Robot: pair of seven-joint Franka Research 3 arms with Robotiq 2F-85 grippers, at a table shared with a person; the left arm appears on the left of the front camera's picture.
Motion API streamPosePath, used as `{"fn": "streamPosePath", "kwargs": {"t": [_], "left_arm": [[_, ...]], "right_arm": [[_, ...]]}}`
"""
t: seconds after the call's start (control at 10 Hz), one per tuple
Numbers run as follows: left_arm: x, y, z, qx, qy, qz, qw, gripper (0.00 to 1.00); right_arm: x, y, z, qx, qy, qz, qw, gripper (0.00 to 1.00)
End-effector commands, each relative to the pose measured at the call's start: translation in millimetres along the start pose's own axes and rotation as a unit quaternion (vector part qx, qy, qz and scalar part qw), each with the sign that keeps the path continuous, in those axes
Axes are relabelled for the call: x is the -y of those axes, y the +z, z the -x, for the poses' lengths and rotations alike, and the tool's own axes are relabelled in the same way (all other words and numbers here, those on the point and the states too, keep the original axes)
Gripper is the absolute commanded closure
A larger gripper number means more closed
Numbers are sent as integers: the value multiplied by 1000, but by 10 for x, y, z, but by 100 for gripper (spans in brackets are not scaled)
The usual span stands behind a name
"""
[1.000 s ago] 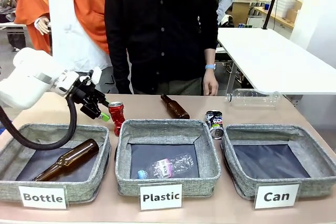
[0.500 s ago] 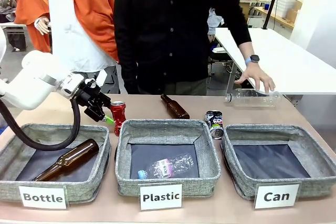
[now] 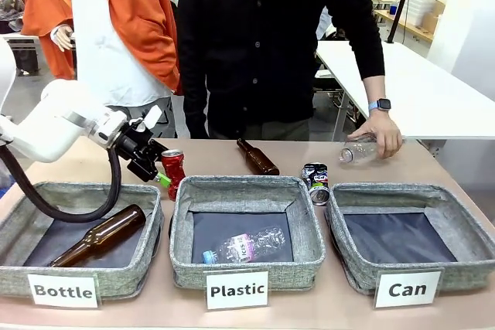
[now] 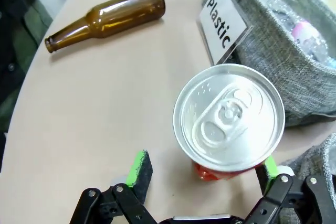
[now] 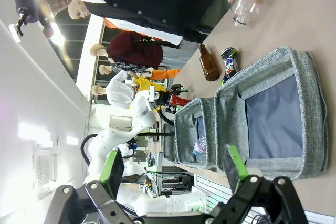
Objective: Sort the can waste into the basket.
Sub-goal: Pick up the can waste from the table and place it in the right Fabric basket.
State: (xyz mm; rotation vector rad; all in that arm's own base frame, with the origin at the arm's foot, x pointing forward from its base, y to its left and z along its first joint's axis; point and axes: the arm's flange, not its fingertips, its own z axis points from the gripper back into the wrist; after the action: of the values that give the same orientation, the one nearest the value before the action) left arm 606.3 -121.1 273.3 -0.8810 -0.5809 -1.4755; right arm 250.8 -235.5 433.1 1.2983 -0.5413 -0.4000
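My left arm has edged forward since a second ago: the grey fabric rectangular "Can" basket (image 3: 464, 268) sits well right of my left gripper (image 4: 205, 167), whose spread fingers (image 4: 139, 166) flank the upright crushed red drink can (image 4: 228, 116), and my right gripper (image 5: 173, 165) is spread too, empty.

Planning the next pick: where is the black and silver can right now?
Front view: the black and silver can lies on the table right of centre, behind the gap between the Plastic basket and the Can basket, right of the loose brown bottle.
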Motion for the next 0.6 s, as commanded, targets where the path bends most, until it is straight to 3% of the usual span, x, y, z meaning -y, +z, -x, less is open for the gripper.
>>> {"fn": "streamPosePath", "kwargs": {"t": [0.0, 0.5], "left_arm": [[-29, -19, -44, 7, 4, 36, 999, 0], [-84, -185, -54, 77, 1, 42, 996, 0]], "right_arm": [[-10, -4, -29, 8, 13, -14, 1000, 0], [-10, -4, -29, 8, 13, -14, 1000, 0]]}}
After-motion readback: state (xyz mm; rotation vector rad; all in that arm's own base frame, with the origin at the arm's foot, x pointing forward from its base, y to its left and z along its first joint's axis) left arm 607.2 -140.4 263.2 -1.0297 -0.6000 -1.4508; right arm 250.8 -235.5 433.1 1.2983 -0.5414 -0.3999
